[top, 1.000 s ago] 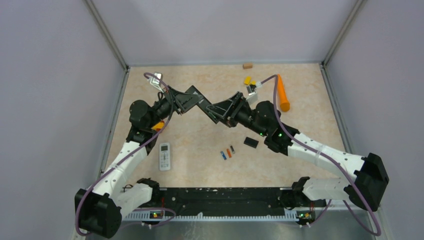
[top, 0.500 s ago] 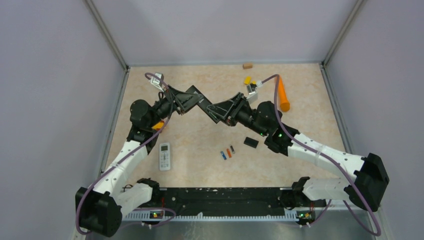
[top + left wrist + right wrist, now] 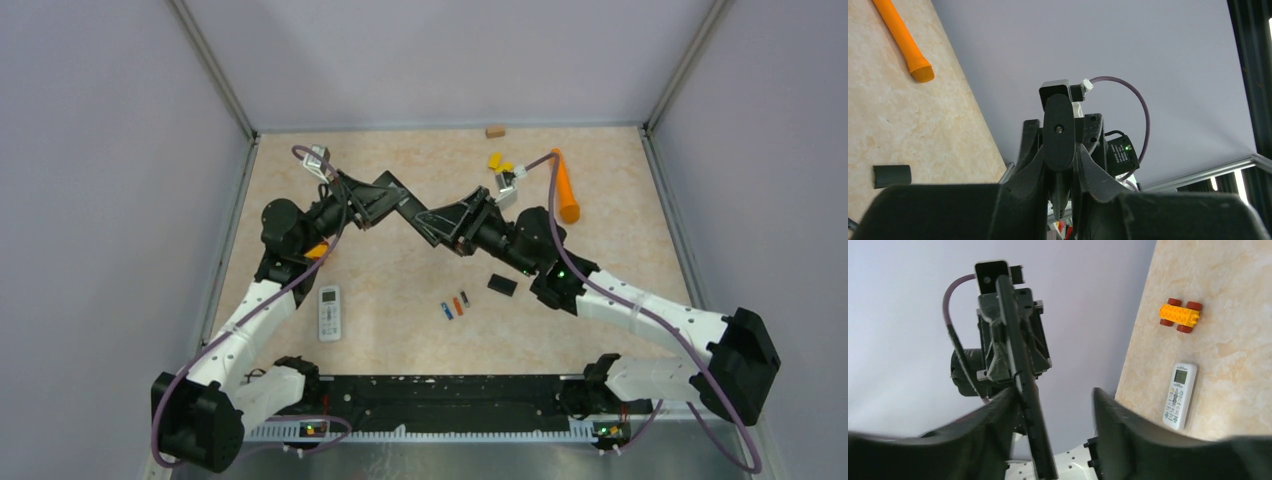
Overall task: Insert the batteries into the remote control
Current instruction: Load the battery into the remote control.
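A: Left gripper (image 3: pixel 403 206), state?
B: Clenched. Its fingers sit close on a slim black slab (image 3: pixel 1028 405), held off the table (image 3: pixel 400 280). That is beyond the white remote (image 3: pixel 329 312) and to its right.
A: Right gripper (image 3: pixel 1053 394)?
B: Released. Its fingers are spread. The slab lies against one finger, with daylight between it and the other. The two grippers meet nose to nose.
A: Is the slab a remote?
B: Cannot tell. Its broad face shows only from above.
A: Batteries?
B: Three seen, flat on the table, right of the white remote and about level with it. None is held. The blue battery (image 3: pixel 447 311) is nearest the remote, with the orange-red battery (image 3: pixel 458 305) just beside it and the dark battery (image 3: pixel 465 298) next. They form one tight slanted row.
A: Other items?
B: A small black rectangular piece (image 3: pixel 502 284) lies right of that row, farther from the white remote. A yellow toy car (image 3: pixel 1179 314) with red wheels is near the white remote, on its far side. A long orange cylinder (image 3: pixel 565 187) is well off to the remote's right, toward the back wall. The white remote lies flat, buttons up.
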Tool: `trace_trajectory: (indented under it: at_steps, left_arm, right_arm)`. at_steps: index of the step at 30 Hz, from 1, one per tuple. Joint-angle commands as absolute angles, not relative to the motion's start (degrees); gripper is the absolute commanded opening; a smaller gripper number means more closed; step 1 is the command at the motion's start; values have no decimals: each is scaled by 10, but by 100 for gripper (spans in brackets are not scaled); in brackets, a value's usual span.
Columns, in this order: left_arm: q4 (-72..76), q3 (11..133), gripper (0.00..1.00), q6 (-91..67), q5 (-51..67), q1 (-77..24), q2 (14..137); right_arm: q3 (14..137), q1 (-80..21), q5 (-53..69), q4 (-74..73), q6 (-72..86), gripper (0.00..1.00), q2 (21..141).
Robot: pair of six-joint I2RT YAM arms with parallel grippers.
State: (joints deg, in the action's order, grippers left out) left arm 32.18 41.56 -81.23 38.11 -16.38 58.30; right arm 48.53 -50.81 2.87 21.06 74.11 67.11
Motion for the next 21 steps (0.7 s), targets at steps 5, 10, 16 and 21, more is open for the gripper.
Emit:
trace_trajectory:
  at_steps: [5,10,16,21]
  left_arm:
    - [319,418,0,-712,388,-162,578]
    - [316,413,0,-664,412,-160,579]
    - [310,414,0,-609,445,-159,577]
    - [293,403,0,-559,431,-159,561]
  right_arm:
    - [473,-483,43,194,658,89,626]
    - [467,-472,64,153,559,90,578]
    - [486,-463,77,30,427,85,552]
    - [519,-462,80,-78,344,64,558]
